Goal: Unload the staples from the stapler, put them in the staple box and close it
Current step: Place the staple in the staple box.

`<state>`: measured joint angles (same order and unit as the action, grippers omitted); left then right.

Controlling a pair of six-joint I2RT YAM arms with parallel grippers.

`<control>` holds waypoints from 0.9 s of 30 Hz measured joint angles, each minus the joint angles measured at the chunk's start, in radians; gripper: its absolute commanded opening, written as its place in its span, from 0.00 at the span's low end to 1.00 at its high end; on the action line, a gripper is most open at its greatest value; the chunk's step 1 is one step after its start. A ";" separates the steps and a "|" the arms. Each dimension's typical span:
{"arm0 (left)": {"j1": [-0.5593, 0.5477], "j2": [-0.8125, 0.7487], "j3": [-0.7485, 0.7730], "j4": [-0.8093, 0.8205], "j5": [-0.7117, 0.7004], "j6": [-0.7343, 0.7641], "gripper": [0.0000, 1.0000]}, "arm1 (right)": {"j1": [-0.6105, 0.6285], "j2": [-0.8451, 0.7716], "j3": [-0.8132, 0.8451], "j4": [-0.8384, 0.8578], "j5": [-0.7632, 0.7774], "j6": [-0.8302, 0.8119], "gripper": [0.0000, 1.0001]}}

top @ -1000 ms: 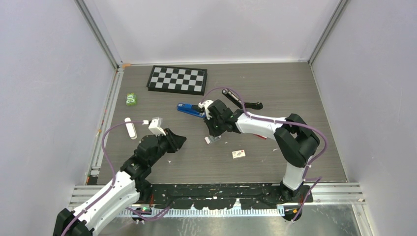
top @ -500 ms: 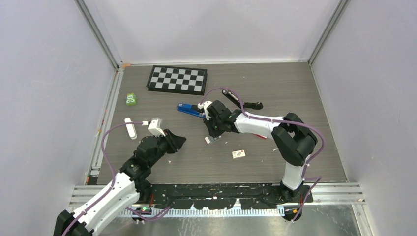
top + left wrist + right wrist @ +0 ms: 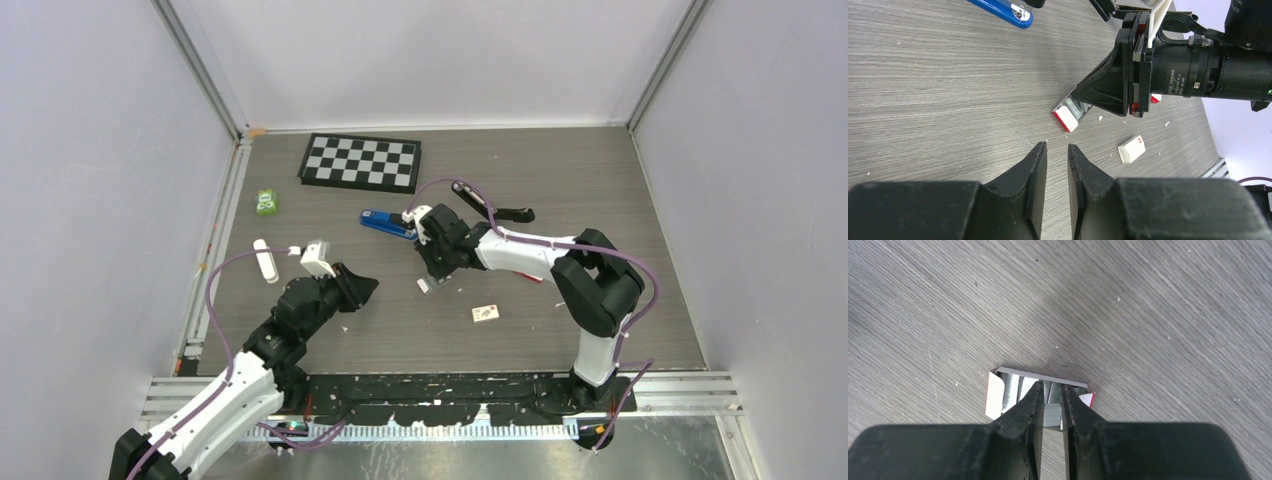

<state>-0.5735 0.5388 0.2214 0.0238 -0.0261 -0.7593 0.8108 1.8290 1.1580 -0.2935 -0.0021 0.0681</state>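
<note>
The blue stapler lies on the table behind my right gripper; its end shows at the top of the left wrist view. A small open red-and-white staple box lies under the right gripper. That gripper points down over the box, jaws nearly together on a short grey strip of staples. My left gripper hovers low to the left of the box, slightly open, with nothing between its fingers.
A small closed white box lies right of the staple box. A black hinged tool sits behind the right arm. A checkerboard, a green item and a white stick lie at the back and left.
The right arm has shifted very slightly; its gripper stays over the staple box. The left arm has not moved.
</note>
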 measured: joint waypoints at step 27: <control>0.000 -0.008 0.000 -0.007 0.001 -0.002 0.24 | 0.006 0.003 0.015 -0.034 0.016 -0.014 0.26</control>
<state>-0.5735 0.5304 0.2214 0.0170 -0.0254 -0.7609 0.8165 1.8317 1.1732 -0.3275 0.0139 0.0544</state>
